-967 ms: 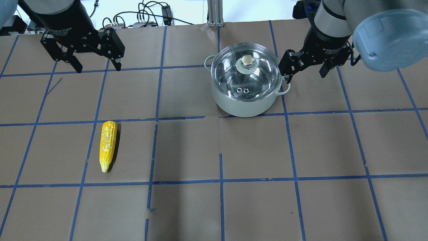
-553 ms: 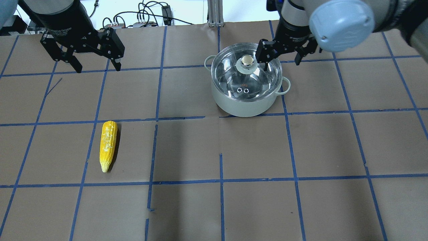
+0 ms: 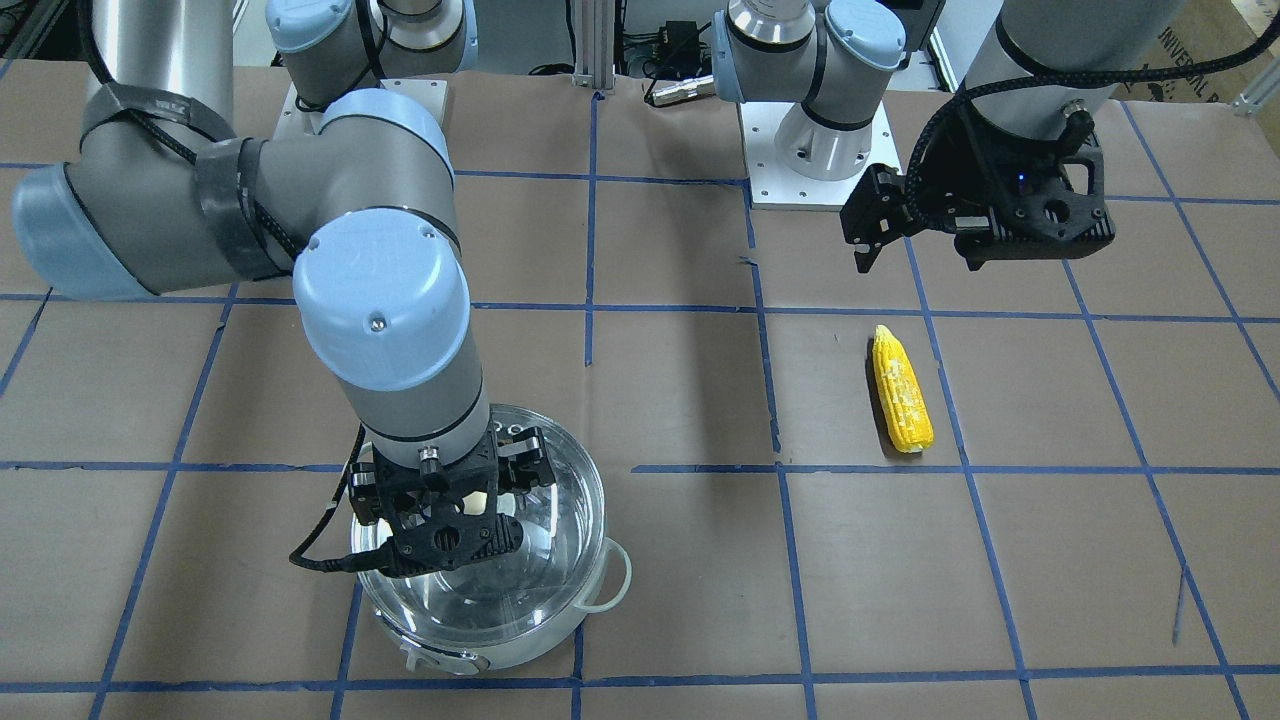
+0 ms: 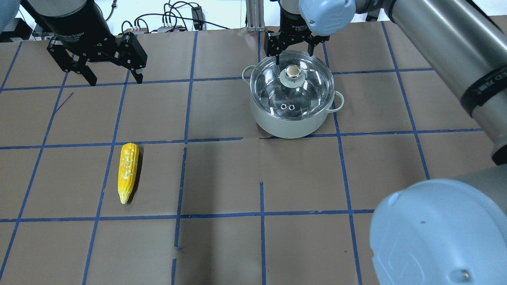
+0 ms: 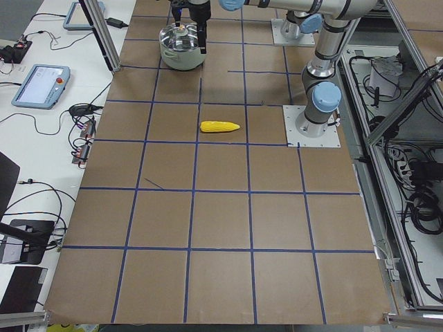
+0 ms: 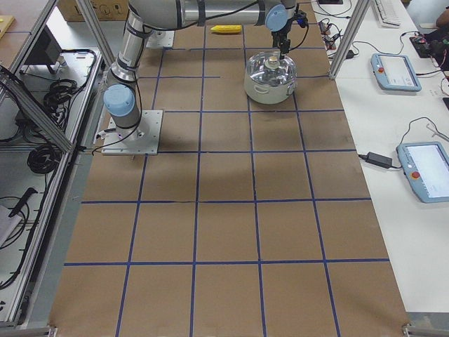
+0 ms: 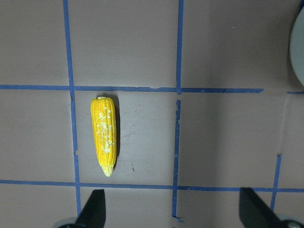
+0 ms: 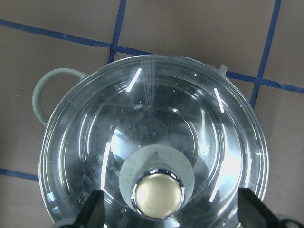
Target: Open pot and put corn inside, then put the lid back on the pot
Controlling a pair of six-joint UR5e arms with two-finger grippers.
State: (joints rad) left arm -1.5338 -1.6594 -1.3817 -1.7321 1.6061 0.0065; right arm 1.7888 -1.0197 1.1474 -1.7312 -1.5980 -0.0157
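Observation:
The pot (image 4: 289, 126) stands at the table's far middle with the glass lid (image 4: 307, 89) on it, knob (image 4: 293, 72) up. My right gripper (image 4: 294, 53) is open and hovers above the lid without touching it. In the right wrist view the knob (image 8: 159, 192) lies between my fingertips (image 8: 92, 209), below them. From the front, the right gripper (image 3: 447, 485) hides the knob. The corn (image 4: 128, 172) lies on the table at the left, tip towards the near edge. My left gripper (image 4: 115, 77) is open and empty, raised behind the corn (image 7: 104, 135).
My right arm's elbow (image 4: 435, 233) fills the overhead view's lower right. Cables and boxes (image 4: 170, 23) and an aluminium post (image 4: 253, 16) lie past the table's far edge. The pot's loop handles (image 4: 338, 101) stick out at both sides.
My right gripper has swung left, from beside the pot's right handle to over the lid's knob. The left arm, corn and pot have not moved.

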